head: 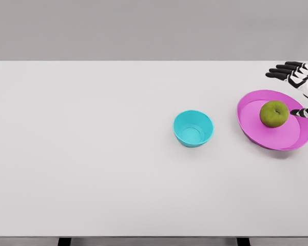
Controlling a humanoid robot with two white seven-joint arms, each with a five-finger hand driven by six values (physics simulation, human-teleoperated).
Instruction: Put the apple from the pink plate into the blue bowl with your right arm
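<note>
A white tabletop (92, 154) is filling the head view, and near its right edge a green apple (274, 113) is sitting on a pink plate (267, 136). The right robot hand (297, 89) is reaching in from the right edge, just beyond the plate's far right rim. Its black-tipped fingers (280, 72) are spreading loosely toward the left, released and grasping nothing, while the thumb tip is showing lower down, over the plate's right rim, just beside the apple without clearly touching it.

The apple is lying to the left of the robot hand and slightly nearer the tabletop's front edge, so the hand is sitting beside and behind the fruit, not yet around it. The right arm is the nearer one by far; the left arm is not showing at all.

The apple is looking round and yellowish green, with a small dark stem dimple facing up, and no long axis to favour any side. The blue bowl (193, 128) is standing upright and holding nothing, near the middle of the tabletop, to the left of the plate and apart from it
</note>
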